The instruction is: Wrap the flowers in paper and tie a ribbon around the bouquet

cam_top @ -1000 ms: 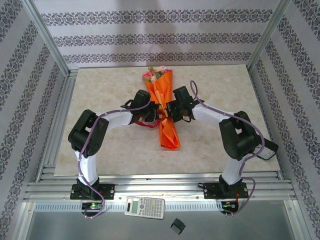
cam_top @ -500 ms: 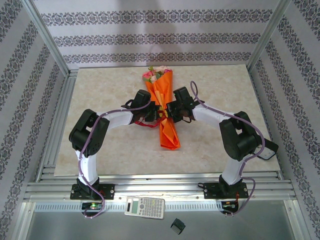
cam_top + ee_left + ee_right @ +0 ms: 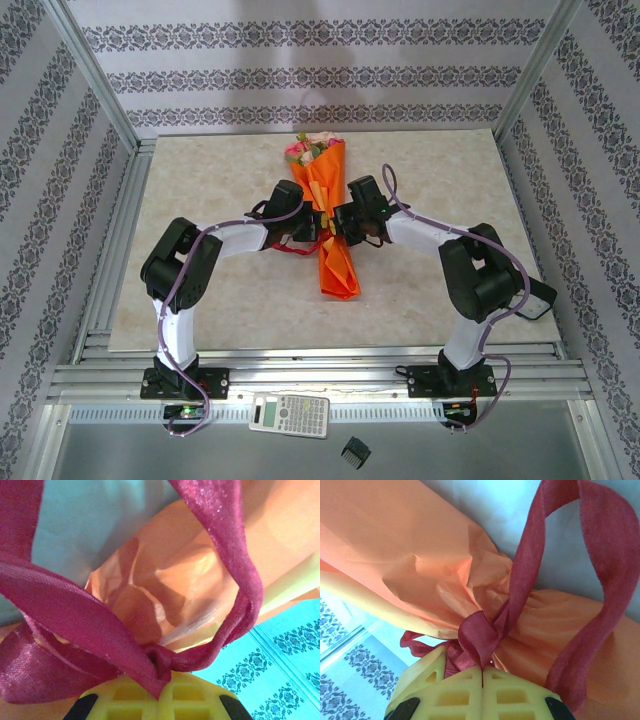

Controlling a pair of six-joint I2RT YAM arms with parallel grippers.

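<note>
Marble-look desk (image 3: 200, 290) with the bouquet (image 3: 340, 265) lying dead centre of the top view, flowers (image 3: 303, 150) at its upper end. Left jaws and right jaws sit either side of it, both pinched shut on the ribbon (image 3: 65, 615) knotted round the paper (image 3: 395, 540)

Stems of flowers (image 3: 303, 150) hidden inside paper (image 3: 338, 262); ribbon (image 3: 60, 615) loops cut off at wrist-view edges.
</note>
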